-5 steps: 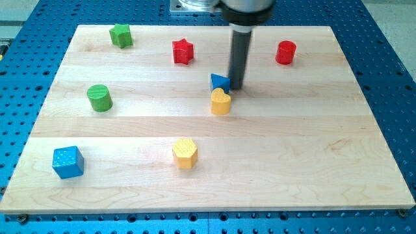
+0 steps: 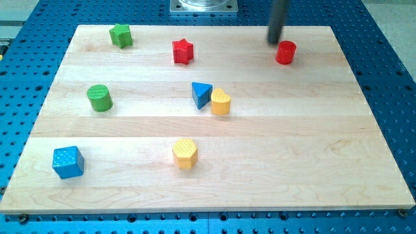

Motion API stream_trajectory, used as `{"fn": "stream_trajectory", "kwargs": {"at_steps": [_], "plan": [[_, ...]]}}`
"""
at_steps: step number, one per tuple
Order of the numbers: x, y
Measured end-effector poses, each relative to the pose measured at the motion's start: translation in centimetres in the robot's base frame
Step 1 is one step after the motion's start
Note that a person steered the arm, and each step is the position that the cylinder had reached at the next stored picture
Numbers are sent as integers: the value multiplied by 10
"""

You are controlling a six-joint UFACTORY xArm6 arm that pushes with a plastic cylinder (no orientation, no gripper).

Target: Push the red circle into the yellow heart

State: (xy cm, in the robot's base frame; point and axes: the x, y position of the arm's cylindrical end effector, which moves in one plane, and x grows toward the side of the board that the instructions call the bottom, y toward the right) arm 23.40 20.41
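Observation:
The red circle [image 2: 285,52] stands near the board's top right. The yellow heart [image 2: 220,102] sits near the middle of the board, touching a blue triangle [image 2: 201,95] on its left. My tip [image 2: 274,42] is just up and left of the red circle, very close to it; I cannot tell if it touches. The heart lies well down and to the left of both.
A red star [image 2: 183,51] sits at top centre, a green star-like block [image 2: 121,35] at top left, a green circle [image 2: 99,98] at left, a blue cube [image 2: 67,162] at bottom left, a yellow hexagon [image 2: 184,153] at bottom centre. The wooden board [image 2: 364,156] lies on a blue perforated table.
My tip has moved from beside the blue triangle up and right to the red circle. The blue triangle now sits further left and fully visible. The other blocks have not moved.

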Motion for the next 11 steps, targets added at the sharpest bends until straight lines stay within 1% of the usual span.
{"fn": "stream_trajectory", "kwargs": {"at_steps": [1, 2, 3, 4, 5, 6, 7, 8, 9, 10, 11], "plan": [[38, 20], [83, -88], [125, -142], [90, -140], [88, -183], [123, -171], [121, -169], [128, -169], [156, -149], [212, -77], [318, -92]]}}
